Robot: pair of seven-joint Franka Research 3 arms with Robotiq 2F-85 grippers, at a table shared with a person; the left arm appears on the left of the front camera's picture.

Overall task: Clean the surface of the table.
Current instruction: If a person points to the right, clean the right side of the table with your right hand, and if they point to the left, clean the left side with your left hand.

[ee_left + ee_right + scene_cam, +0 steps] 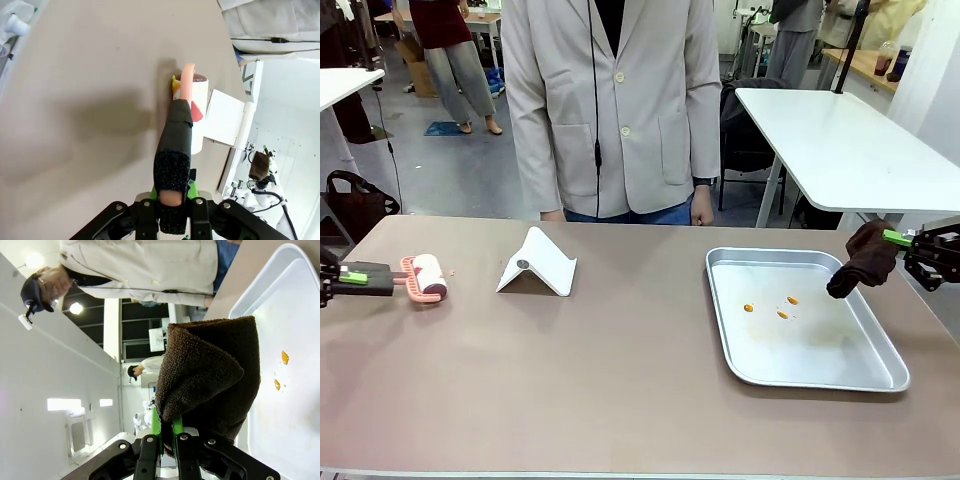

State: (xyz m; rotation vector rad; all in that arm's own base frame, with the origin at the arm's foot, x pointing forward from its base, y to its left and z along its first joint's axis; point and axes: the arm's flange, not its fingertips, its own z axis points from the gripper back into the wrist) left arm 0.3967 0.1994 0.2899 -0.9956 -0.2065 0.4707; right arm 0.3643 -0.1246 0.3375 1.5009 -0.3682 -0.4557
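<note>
The taupe-brown table [620, 380] spans the front view. At its left edge my left gripper [352, 277] is shut on the black handle of a pink lint roller [425, 278] whose white roll rests on the tabletop. In the left wrist view the lint roller [192, 107] lies ahead of the left gripper [172, 200]. At the right, my right gripper [898, 240] is shut on a dark brown cloth [860, 260] that hangs above the right side of the metal tray [820, 370]. The cloth [210, 375] hangs in front of the right gripper [167, 432] in the right wrist view.
Three small orange specks [782, 314] lie in the tray. A folded white card stand [538, 264] sits on the table left of centre. A person in a beige jacket [615, 100] stands at the far edge. A white table [840, 140] stands behind right.
</note>
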